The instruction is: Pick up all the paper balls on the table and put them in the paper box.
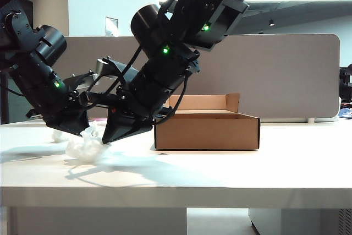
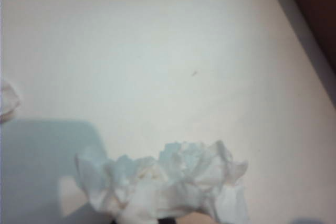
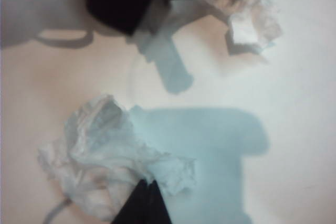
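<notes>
White desk [image 1: 231, 169] under office strip lights, a grey divider behind it; both arms stoop over the left part of the desk, well left of the paper box [image 1: 207, 129], which stands empty as far as its open top shows. Left hand [image 1: 77, 127] is clenched low at the desk, and its wrist view shows a paper ball [image 2: 168, 182] crumpled right at its tip — grasped, by the look of it, though its fingers are hidden there. Right hand [image 3: 143, 203] is clenched too, its dark tips pinching the edge of a second ball [image 3: 105, 150]; that ball sits just nearer the desk's front edge than the first one [image 3: 254, 9]. A third wad [image 1: 57, 135] lies further left, near the left hand and unheld. What matters next — the box lies to the right of both hands, and the right hand [image 1: 124, 130] is the nearer to it; I judge it should lift and carry first.
</notes>
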Controlling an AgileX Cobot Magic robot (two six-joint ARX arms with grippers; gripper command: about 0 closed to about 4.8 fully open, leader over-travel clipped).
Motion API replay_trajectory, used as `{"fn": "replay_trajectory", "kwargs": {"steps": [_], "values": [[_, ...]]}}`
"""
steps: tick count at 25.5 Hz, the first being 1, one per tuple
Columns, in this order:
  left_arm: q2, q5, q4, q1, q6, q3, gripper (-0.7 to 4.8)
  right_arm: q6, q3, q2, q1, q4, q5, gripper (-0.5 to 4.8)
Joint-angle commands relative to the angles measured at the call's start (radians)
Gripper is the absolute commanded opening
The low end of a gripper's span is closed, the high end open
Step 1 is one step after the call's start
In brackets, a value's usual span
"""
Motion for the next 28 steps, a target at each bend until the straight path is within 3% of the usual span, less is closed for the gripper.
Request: {"fn": "replay_trajectory", "kwargs": {"steps": [1,6,10,13,28], "values": [[-0.024,0.004,0.013,0.001,0.007,0.009,-0.06,-0.036,0.035,-0.011,0.0,0.018,0.002,-0.06],[-0.074,0.005,0.043,0.001,0.006,0.009,-0.06,-0.067,0.102,-0.04,-0.008,0.0,0.024,-0.06],[-0.126,0.011,0.09,-0.012,-0.001,0.01,-0.06,-0.155,0.153,-0.069,-0.052,-0.077,0.166,-0.07],[-0.131,0.048,0.103,-0.035,-0.004,0.027,-0.06,-0.155,0.157,-0.088,-0.1,-0.101,0.205,-0.06],[-0.03,0.041,0.259,-0.282,-0.004,0.138,-0.06,-0.155,0.156,-0.119,-0.36,-0.277,0.212,-0.06]]}}
